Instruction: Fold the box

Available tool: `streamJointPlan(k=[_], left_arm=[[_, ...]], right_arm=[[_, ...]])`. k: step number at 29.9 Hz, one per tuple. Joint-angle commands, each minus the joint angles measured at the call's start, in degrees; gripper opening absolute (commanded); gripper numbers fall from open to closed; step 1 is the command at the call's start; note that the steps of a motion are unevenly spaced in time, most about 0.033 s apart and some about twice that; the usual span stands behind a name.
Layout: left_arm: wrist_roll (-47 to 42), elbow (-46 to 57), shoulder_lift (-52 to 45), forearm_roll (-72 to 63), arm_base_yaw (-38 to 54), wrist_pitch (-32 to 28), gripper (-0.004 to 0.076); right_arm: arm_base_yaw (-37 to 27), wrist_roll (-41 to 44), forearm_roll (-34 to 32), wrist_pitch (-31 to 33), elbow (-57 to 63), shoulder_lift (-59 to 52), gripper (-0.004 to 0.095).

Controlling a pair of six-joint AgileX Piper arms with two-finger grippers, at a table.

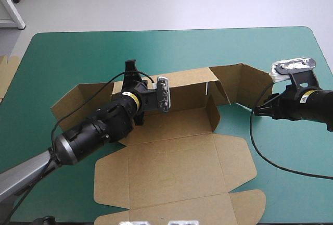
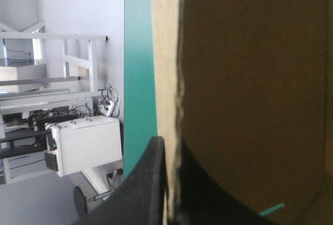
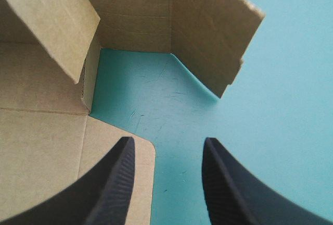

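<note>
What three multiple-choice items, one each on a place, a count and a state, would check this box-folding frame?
1. Where does the left gripper hold the box?
A. the near flap lying flat
B. the raised far wall
C. the rounded right-hand flap

2. How many grippers hold the box?
A. none
B. two
C. one

3. The right gripper is:
A. open over the teal-green cover
B. shut on the box
C. shut and empty

Key:
1 B, it pinches the edge of the upright wall.
2 C, only the left gripper grips board.
3 A, its fingers stand apart above bare cover.
</note>
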Motion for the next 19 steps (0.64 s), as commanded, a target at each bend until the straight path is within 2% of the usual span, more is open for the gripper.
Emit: streamJointPlan(k=[1,9,13,16,19], left_arm=[[-6.73,-1.38,-2.17,8.46,-4.71,5.04,-0.001],[-10.89,5.79,-6.21,15.01,-6.67,2.97,-0.001],[-11.94,13.09,-10.19,25.18,-5.68,-4.52,-0.001],[-21.65,15.37,-11.01,34.75,-0.83,-9.62,-0.001],[-26.15,15.37,-11.01,41.26,4.77,-17.8,-0.001]], right_arm=[[0.05,-0.34,-0.23,-2.33,-1.89,-1.11,0.0401],[0.05,-0.06,0.07,-1.04,-2.19,-1.11,0.0401],[0.05,-0.36,4.23,0.09,-3.84,-1.11,0.0401],[0.05,-0.78,4.92,1.02,-4.88,-1.11,0.0401],[0.05,-0.78,4.83,2.23,-4.98,-1.11,0.0401]])
